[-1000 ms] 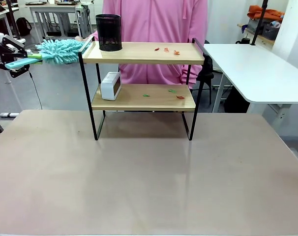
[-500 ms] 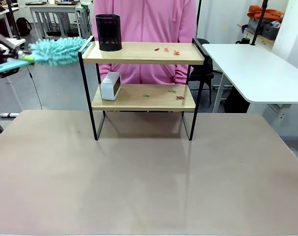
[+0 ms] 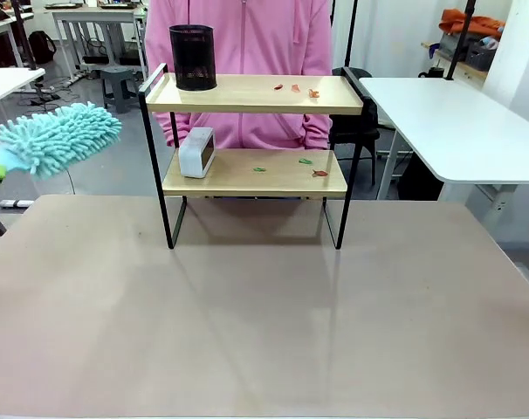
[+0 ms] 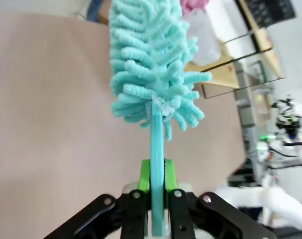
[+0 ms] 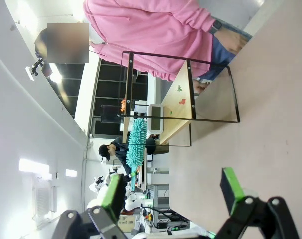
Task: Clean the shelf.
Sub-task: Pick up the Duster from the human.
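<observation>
The shelf (image 3: 247,93) stands at the far middle of the tan tabletop, a black mesh cup (image 3: 193,57) on its top board and a small white clock (image 3: 196,152) on the lower one. Red scraps (image 3: 295,88) lie on the top board, green and red scraps (image 3: 306,164) on the lower. A fluffy teal duster (image 3: 59,137) hangs in the air left of the shelf, well clear of it. My left gripper (image 4: 157,175) is shut on the duster's handle (image 4: 156,139). My right gripper (image 5: 172,187) is open and holds nothing, far from the shelf (image 5: 191,94).
A person in a pink top (image 3: 238,35) stands right behind the shelf. A white table (image 3: 448,113) is at the right. The tan tabletop (image 3: 264,305) spreads out in front of the shelf.
The duster has swung left and down, away from the shelf's top-left corner. My left gripper has slid out of the front view. The person has shifted left.
</observation>
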Robot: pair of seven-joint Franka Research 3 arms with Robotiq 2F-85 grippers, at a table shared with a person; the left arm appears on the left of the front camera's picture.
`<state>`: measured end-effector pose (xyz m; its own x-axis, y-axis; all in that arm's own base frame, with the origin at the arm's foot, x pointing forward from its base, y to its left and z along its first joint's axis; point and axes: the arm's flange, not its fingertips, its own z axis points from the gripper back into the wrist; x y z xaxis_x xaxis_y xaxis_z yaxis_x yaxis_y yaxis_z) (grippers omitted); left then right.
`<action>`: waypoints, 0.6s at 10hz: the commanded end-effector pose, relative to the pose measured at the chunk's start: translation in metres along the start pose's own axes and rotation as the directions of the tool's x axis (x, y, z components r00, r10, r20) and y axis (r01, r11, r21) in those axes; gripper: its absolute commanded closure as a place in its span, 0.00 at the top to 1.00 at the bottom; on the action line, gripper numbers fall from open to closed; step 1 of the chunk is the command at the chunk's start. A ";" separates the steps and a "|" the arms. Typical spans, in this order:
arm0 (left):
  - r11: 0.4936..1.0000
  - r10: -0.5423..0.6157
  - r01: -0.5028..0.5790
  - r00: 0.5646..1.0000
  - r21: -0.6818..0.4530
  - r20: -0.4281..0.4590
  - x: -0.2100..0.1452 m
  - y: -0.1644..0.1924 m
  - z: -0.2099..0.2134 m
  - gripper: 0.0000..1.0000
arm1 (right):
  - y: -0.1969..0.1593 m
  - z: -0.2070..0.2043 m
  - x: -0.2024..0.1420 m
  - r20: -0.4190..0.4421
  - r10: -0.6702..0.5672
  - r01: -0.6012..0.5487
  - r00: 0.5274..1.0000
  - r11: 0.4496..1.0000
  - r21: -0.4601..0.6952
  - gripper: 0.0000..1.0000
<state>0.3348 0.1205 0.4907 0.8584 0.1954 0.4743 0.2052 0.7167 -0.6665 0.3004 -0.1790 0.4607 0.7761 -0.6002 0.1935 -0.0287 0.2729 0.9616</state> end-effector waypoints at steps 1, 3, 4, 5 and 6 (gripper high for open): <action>0.993 -0.111 0.108 0.993 0.056 0.046 -0.034 -0.008 0.001 0.00 | 0.001 -0.002 0.003 0.014 0.030 -0.030 0.999 0.999 0.024 1.00; 0.998 -0.055 0.054 0.998 0.040 0.029 -0.022 -0.004 0.003 0.00 | 0.001 -0.002 0.003 0.014 0.030 -0.030 0.999 0.999 0.024 1.00; 0.998 -0.055 0.054 0.998 0.040 0.029 -0.022 -0.004 0.003 0.00 | 0.001 -0.002 0.003 0.014 0.030 -0.030 0.999 0.999 0.024 1.00; 0.998 -0.055 0.054 0.998 0.040 0.029 -0.022 -0.004 0.003 0.00 | 0.001 -0.002 0.003 0.014 0.030 -0.030 0.999 0.999 0.024 1.00; 0.998 -0.055 0.054 0.998 0.040 0.029 -0.022 -0.004 0.003 0.00 | 0.001 -0.002 0.003 0.014 0.030 -0.030 0.999 0.999 0.024 1.00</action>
<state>0.3132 0.1128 0.4817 0.8310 0.1656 0.5310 0.2441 0.7492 -0.6157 0.3005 -0.1789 0.4605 0.7762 -0.6000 0.1936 -0.0289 0.2729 0.9616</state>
